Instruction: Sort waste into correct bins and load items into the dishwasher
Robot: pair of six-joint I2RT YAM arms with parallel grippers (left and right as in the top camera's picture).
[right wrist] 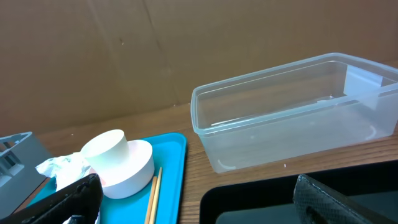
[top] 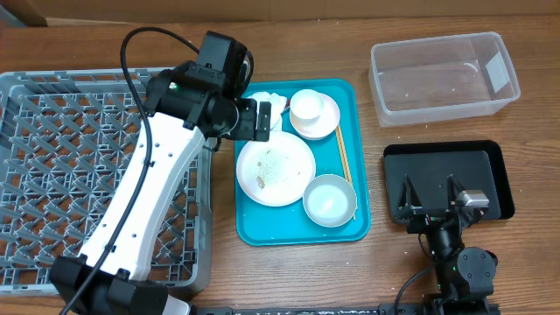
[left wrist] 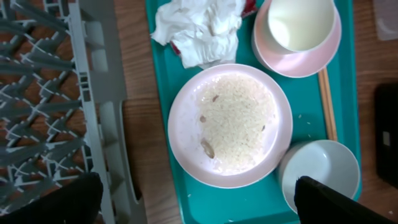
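Two grippers spread wide and empty, left gripper (left wrist: 198,182) hovering above the crumb-strewn plate (left wrist: 183,124) on the teal tray (left wrist: 158,81), napkin (left wrist: 199,28) at the tray's far-left corner, right gripper (top: 430,192) above the black tray (top: 494,175), clear tub (top: 442,107) beyond it

My left gripper (top: 254,120) hung over the left rim of the teal tray (top: 359,157), mid-table, beside the crumpled napkin (top: 274,103). The plate (top: 276,171), strewn with crumbs (top: 280,164), lay below it. My right gripper (top: 430,197) stood spread over the black tray (top: 490,175) near the front right corner. The grey rack (top: 87,79) filled the left edge.
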